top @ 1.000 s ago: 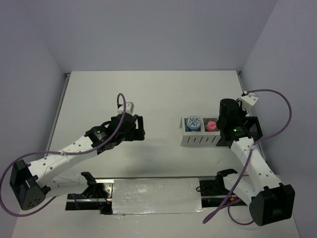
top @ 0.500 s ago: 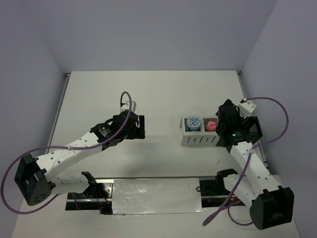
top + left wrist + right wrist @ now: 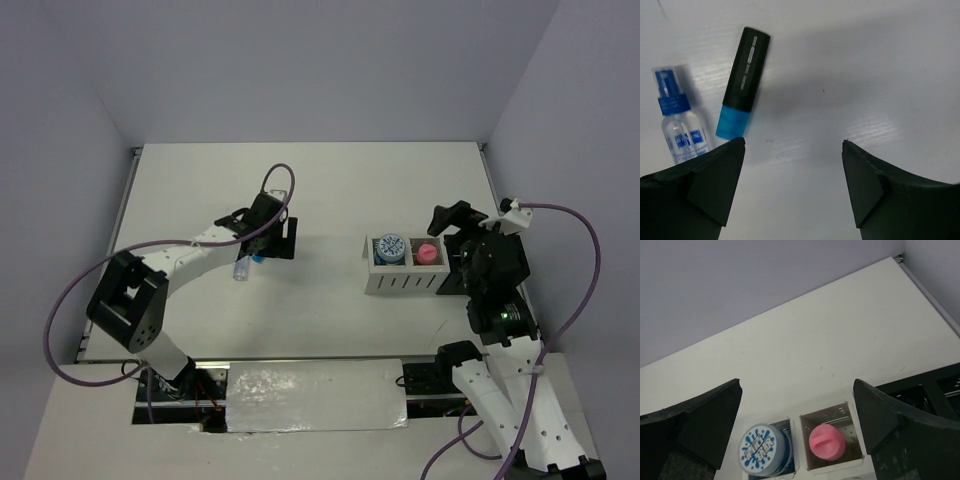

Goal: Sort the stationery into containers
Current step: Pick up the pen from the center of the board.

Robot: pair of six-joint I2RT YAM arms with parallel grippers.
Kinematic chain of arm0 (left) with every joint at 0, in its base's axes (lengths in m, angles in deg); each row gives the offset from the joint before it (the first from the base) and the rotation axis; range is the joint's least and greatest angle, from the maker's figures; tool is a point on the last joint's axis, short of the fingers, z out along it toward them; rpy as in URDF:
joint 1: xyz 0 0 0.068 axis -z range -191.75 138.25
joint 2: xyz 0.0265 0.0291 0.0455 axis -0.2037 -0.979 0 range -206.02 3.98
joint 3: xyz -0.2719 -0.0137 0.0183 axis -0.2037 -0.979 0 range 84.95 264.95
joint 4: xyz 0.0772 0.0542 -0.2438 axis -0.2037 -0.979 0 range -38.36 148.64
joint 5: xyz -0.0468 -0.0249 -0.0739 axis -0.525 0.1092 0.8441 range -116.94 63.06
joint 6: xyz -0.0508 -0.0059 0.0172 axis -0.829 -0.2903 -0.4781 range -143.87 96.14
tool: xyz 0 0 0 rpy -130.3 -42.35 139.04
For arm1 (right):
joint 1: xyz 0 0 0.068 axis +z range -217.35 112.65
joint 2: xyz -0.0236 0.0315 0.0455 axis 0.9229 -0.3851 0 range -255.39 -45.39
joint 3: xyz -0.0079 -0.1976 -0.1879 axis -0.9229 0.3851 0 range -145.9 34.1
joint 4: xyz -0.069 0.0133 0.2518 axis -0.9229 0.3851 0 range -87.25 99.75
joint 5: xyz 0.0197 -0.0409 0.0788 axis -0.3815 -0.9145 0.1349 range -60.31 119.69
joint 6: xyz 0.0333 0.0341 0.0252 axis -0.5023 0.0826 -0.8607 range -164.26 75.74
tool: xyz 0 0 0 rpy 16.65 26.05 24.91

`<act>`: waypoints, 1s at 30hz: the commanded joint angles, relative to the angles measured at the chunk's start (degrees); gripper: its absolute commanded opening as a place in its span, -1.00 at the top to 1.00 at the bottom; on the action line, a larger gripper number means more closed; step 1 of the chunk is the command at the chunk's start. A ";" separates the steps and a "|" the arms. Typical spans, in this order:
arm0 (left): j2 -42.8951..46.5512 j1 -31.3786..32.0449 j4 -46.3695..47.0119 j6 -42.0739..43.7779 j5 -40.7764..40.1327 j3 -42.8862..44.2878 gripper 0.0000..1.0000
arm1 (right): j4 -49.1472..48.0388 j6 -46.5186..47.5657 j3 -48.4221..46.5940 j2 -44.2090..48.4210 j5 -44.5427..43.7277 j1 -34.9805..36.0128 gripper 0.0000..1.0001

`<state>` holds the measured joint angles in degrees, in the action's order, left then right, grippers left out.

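A blue marker with a black body (image 3: pixel 743 82) and a small clear blue-capped bottle (image 3: pixel 677 117) lie on the white table, just ahead and left of my left gripper (image 3: pixel 792 145). That gripper is open and empty, low over the table. From above, the bottle (image 3: pixel 243 268) shows beside the left gripper (image 3: pixel 275 240). The white slatted organizer (image 3: pixel 405 280) holds a round dotted-lid tin (image 3: pixel 764 450) in its left compartment and a pink tube (image 3: pixel 827 441) in its right. My right gripper (image 3: pixel 797 385) hangs open and empty above the organizer. The black mesh box (image 3: pixel 925 390) stands right of it.
Grey walls close in the table at the back and both sides. A shiny metal plate (image 3: pixel 315 395) lies along the near edge between the arm bases. Purple cables (image 3: pixel 575 290) loop off both arms. My right arm (image 3: pixel 495 280) covers most of the mesh box from above.
My left arm has swung farther back and right, and the bottle now shows beside it. My right gripper has opened and lifted up and away from the mesh box.
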<state>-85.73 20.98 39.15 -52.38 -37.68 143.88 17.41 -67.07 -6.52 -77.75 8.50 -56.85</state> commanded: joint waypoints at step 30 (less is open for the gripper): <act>-16.90 -6.10 -1.35 3.64 0.28 6.11 -0.38 | 5.56 1.89 -7.28 4.94 20.66 1.10 -0.99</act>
<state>-101.53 15.17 37.32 -48.14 -37.27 151.58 23.16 -65.27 -10.63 -73.47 27.80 -56.24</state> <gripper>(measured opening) 0.699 0.994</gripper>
